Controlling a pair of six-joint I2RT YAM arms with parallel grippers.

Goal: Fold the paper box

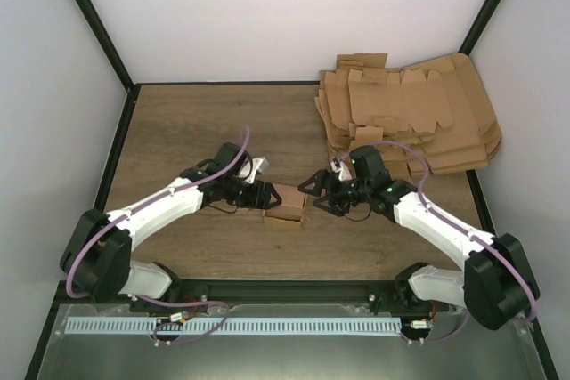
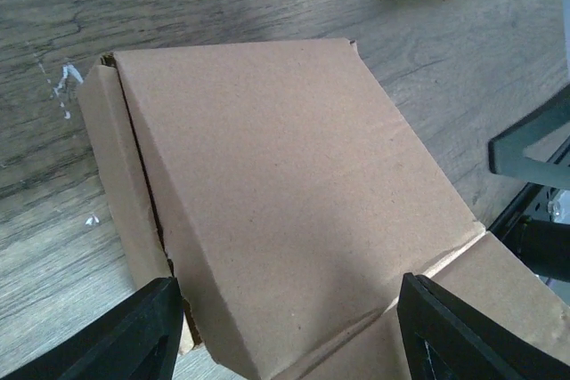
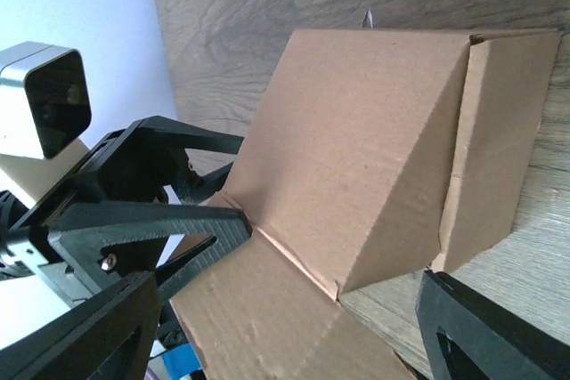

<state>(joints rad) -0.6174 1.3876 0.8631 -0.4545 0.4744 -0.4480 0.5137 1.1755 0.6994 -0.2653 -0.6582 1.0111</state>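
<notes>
As I stand behind the two arms and look down, the wooden table (image 1: 178,131) takes most of the scene. In its far right corner lies the pile of flat cardboard sheets (image 1: 419,117), brown and overlapping. Only the top view shows this pile whole; the left wrist view catches just one corner of it at the upper edge.

The left arm (image 1: 169,206) and the right arm (image 1: 436,220), white with black joints and purple cables, both reach inward and almost meet in the middle of the table, toward the near edge. Between them sits the paper box (image 1: 287,205), small and brown, resting on the wood.

From above the box looks only like a little block; the wrist views show more. One broad panel leans at a slant over a narrow side wall, with a dark gap along their shared edge, and a creased flap lies out toward the near edge of the table.

The left gripper (image 1: 258,195) is at the box's left side; its fingers (image 2: 134,335) are spread, one on each side of the broad panel. The right gripper (image 1: 313,195) faces it from the right; its fingers (image 3: 485,331) are spread wide too, with the box beyond their tips and the one near the side wall apart from it.

Only the right wrist view shows the wrist camera (image 3: 49,100) of the other arm, silver and black; only the left wrist view shows some white flecks (image 2: 64,77) on the wood beside the box.
</notes>
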